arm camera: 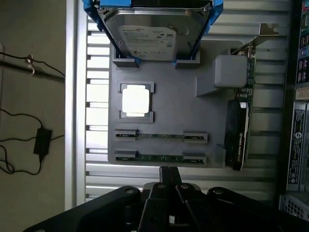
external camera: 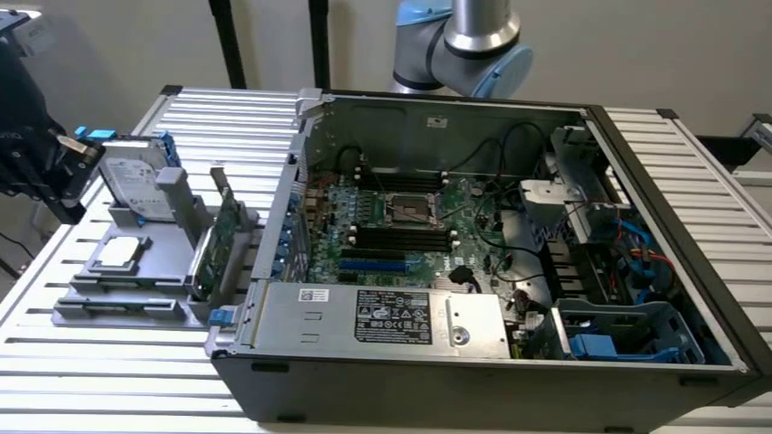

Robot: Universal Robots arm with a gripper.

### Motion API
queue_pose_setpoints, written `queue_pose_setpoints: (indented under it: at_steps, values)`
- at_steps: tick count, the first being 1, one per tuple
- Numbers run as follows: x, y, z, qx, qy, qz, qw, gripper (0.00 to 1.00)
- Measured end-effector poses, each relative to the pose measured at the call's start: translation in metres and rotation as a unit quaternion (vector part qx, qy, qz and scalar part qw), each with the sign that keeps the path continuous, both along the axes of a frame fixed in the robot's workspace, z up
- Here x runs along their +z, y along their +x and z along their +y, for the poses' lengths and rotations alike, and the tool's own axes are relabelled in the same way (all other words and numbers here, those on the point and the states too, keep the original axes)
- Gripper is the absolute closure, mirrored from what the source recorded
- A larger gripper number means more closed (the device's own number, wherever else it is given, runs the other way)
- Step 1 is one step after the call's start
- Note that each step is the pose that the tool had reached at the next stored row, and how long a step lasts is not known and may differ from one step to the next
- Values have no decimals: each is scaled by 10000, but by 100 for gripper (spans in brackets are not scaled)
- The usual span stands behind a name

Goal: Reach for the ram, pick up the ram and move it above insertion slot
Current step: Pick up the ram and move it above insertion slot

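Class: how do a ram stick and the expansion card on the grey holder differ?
The ram stick is thin; the expansion card is bulkier, with a black cover and metal bracket. The ram stick lies crosswise to the expansion card. Both are green boards on the grey holder.

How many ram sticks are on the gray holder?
2. One ram stick lies beside the square chip; the second ram stick lies in the holder's outer row, nearest the gripper.
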State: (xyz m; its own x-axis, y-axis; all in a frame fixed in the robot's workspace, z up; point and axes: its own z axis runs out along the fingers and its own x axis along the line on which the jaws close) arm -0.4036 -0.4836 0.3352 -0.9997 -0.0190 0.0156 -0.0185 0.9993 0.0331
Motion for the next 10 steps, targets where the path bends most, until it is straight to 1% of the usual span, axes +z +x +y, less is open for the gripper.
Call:
queue_pose_setpoints:
  at_steps: [3,6,8,10]
  values:
    - [0,-1,0,37,-1,0,10000,89]
    - [-1,-2,0,306,0,0,9995,89]
    - [0,-2,0,490,0,0,9988,89]
    - [0,-2,1,670,0,0,9978,89]
